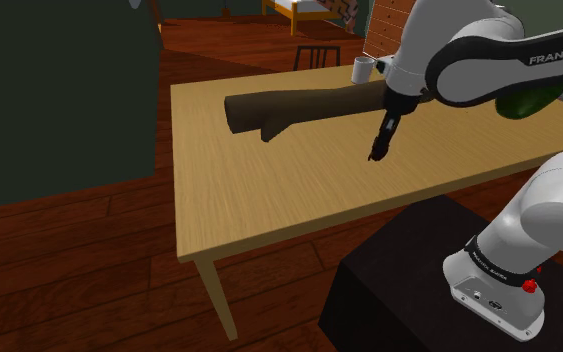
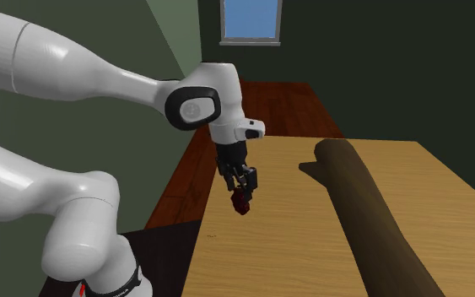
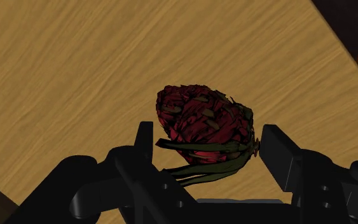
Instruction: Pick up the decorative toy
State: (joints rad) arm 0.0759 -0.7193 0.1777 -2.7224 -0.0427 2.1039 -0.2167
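**GRIPPER STATUS: CLAMPED ON TOY, ABOVE TABLE**

**1. Hand.** The gripper (image 3: 208, 140) is part-way closed. Its two black fingers (image 3: 279, 159) stand one on each side of the decorative toy (image 3: 199, 118) and clasp it at its lower, stemmed end. The toy is a dark red, rounded, scaly body with olive-green stems that run across between the fingertips. The gripper touches nothing else. In the second exterior view the toy hangs from the fingertips, above the table top and clear of it. In the shoulder view the gripper points down over the middle of the table, just on the stand's side of the log.

**2. Count.**
- Toy: one, in the gripper.
- Log (image 1: 299, 108): one, brown, with a short side stub, lying lengthwise on the table.
- Mug (image 1: 362, 68): one, white, near the table's far edge.
- Chair (image 1: 317, 55): one, dark, behind the table.
- Arm (image 2: 75, 67): one, white.

**3. Surface and room.** The table (image 1: 269, 200) is light wood with visible grain. The black stand (image 1: 399, 280) sits against the side of the table nearest the camera in the shoulder view. The floor (image 1: 69, 270) is reddish-brown boards. The walls (image 1: 49, 100) are dark green. One window (image 2: 250, 18) shows blue in the far wall.
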